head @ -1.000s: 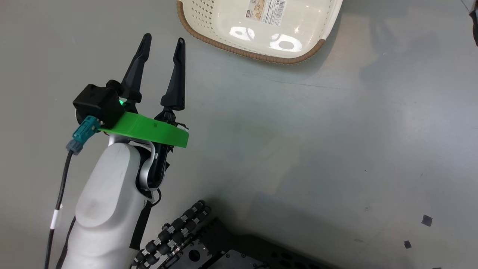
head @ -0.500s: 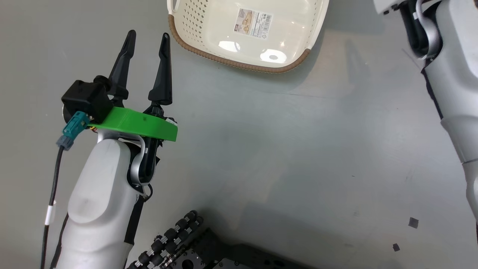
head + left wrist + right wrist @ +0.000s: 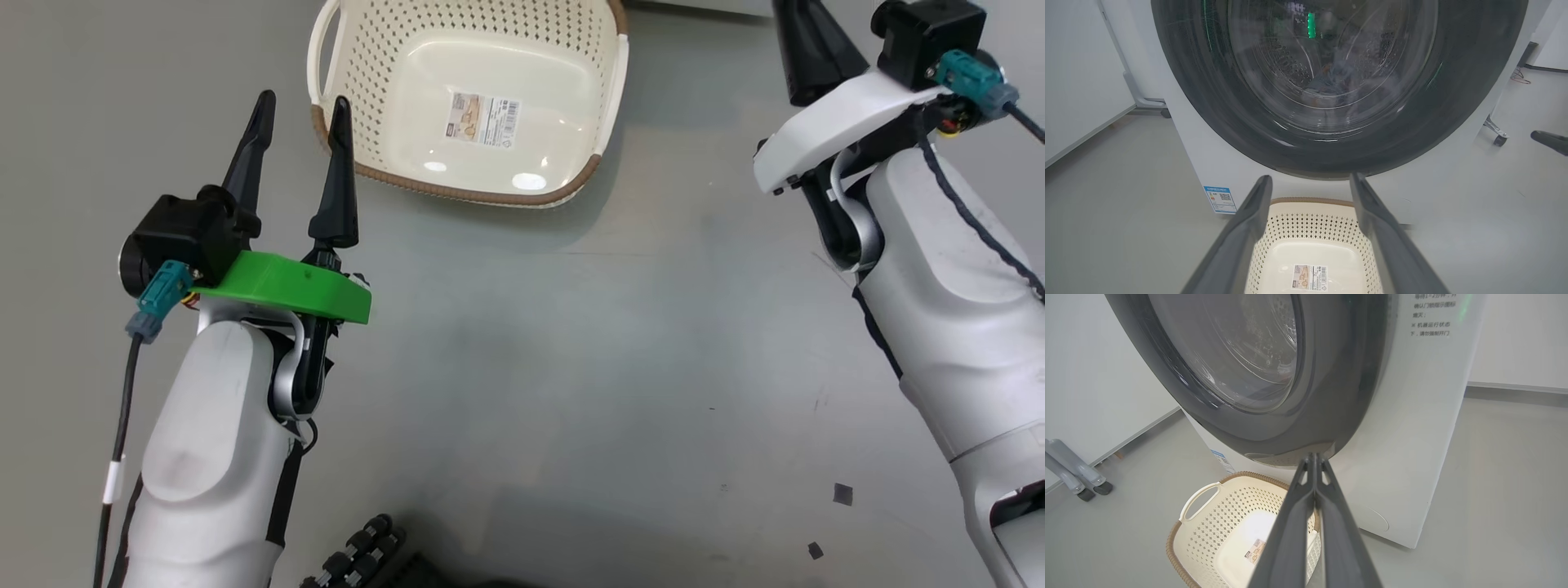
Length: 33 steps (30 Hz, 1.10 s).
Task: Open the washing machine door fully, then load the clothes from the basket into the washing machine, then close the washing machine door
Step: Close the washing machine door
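Over the last second our head camera has swung, so the whole floor picture has slid. The basket, cut off at one o'clock before, now lies nearly whole at twelve, and our right arm has come in at two o'clock. The basket is bare down to its label. In the left wrist view a bluish heap, which we take for the clothes, shows dimly behind the glass of the washing machine door. That door looks flush against the washing machine. We judge loading and closing done, with only the retreat left. Our left claw, at ten o'clock, is released, its fingers spread wide and holding nothing. Our right claw is clenched on nothing, its tips aimed at the door's lower rim; whether they touch it we cannot tell.
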### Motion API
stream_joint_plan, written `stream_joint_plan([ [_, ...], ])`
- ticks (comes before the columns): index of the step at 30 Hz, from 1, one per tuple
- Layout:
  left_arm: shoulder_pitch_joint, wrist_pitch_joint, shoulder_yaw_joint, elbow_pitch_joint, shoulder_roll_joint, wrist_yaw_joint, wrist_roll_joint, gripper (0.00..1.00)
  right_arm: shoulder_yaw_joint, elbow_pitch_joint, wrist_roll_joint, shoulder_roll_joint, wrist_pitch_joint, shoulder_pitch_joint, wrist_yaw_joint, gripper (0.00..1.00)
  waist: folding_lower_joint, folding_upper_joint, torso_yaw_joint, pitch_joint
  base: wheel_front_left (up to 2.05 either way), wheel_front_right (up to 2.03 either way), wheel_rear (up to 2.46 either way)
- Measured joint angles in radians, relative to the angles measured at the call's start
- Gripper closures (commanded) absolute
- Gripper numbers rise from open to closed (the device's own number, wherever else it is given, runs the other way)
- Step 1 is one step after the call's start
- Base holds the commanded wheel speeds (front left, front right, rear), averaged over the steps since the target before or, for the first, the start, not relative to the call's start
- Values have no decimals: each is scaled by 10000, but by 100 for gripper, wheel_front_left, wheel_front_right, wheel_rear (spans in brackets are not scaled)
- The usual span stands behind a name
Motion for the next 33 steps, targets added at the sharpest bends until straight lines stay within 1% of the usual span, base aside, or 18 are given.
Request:
stream_joint_plan([
  [3, 153, 0, 35, 31, 21, 0, 88, 0, -102, -67, 13, 111, 0, 286, 6, 100, 0, 0, -263, -262, 0, 0, 0],
  [11, 509, 0, 253, 84, 307, 0, 288, 0, -562, -454, 12, 104, 0, 1061, 40, 100, 0, 0, -945, -972, 0, 0, 0],
  [15, 771, 0, 311, 92, 351, 0, 288, 0, -846, -591, 12, 73, 0, 1569, 40, 100, 0, 0, -1233, -1351, 0, 0, 0],
  [16, 848, 0, 328, 98, 372, 0, 288, 0, -913, -629, 12, 73, 0, 1701, 40, 89, 0, 0, -1302, -1443, 0, 0, 0],
  [18, 998, 0, 378, 113, 428, 0, 288, 0, -1030, -690, 12, 77, 0, 1968, 40, 52, 0, 0, -1434, -1628, 0, 0, 0],
  [19, 1074, 0, 372, 81, 466, 0, 288, 0, -1118, -740, 12, 88, 0, 2101, 38, 9, 0, 0, -1497, -1718, 0, 0, 0],
  [20, 1135, 0, 345, 65, 522, 0, 288, 0, -1197, -809, 12, 102, 0, 2220, 38, 0, 0, 0, -1561, -1809, 0, 0, 0],
  [25, 1478, 0, 604, 31, 579, 0, 288, 0, -1442, -1080, -38, 96, 0, 2712, 36, 0, 0, 0, -1865, -2205, 0, 0, 0],
  [28, 1747, 0, 853, 84, 575, 0, 288, 0, -1724, -1237, -79, 96, 0, 3098, -38, 0, 0, 0, -2021, -2434, 0, 0, 0],
  [33, 2054, 0, 1237, 121, 577, 0, 286, 0, -1960, -1538, -198, 127, 0, 3730, -71, 0, 0, 0, -2251, -2789, 0, 0, 0],
])
